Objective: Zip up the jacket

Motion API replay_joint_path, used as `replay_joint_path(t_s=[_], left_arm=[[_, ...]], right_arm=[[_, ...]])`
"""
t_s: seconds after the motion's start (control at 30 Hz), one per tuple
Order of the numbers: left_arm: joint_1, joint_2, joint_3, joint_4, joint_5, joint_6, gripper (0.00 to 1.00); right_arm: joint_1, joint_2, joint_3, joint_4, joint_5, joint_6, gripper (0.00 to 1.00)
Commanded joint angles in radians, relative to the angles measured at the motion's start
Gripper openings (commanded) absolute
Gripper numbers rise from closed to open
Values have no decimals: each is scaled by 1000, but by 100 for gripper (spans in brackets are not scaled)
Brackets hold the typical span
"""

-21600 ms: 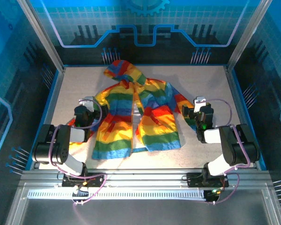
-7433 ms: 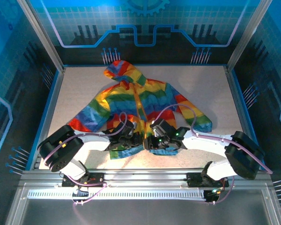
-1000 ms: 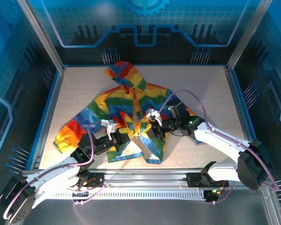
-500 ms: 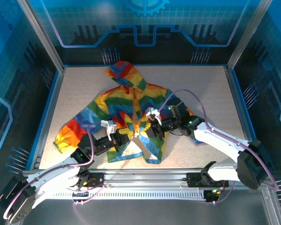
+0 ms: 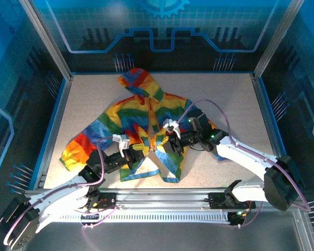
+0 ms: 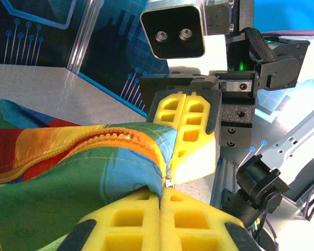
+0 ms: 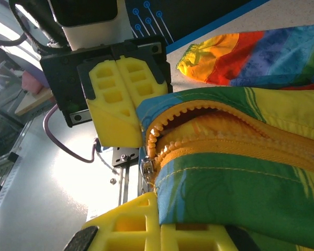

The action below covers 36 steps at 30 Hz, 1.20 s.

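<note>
Top external view: the rainbow jacket (image 5: 141, 117) lies front-up mid-desk (image 5: 230, 99), hood pointing away, hem flaps splayed. Left gripper (image 5: 140, 150) and right gripper (image 5: 166, 144) meet at the orange zipper (image 6: 115, 142), low on the front. Both sets of fingers (image 6: 188, 130) are clamped on fabric, one either side of the teeth, likely bracing the panels so the slider (image 7: 145, 167) can run up
</note>
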Motion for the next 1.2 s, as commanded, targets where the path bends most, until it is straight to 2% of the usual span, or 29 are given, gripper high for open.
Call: replay_joint_path(t_s=[0.0, 0.3, 0.47, 0.63, 0.87, 1.17], left_arm=[[-9, -13, -12, -6, 37, -13, 0], [-9, -31, 7, -90, 24, -7, 0], [-9, -24, 75, -219, 15, 21, 0], [-11, 6, 99, -198, 16, 29, 0], [-21, 67, 140, -290, 2, 38, 0], [-21, 74, 168, -372, 20, 7, 0]], right_arm=[[-25, -12, -14, 74, -20, 36, 0], [-36, 5, -6, 98, -46, 60, 0], [-36, 22, -2, 80, -59, 49, 0], [-39, 23, 15, 54, -46, 63, 0], [-60, 17, 21, 57, -53, 93, 0], [-85, 1, -7, 81, -13, 149, 0]])
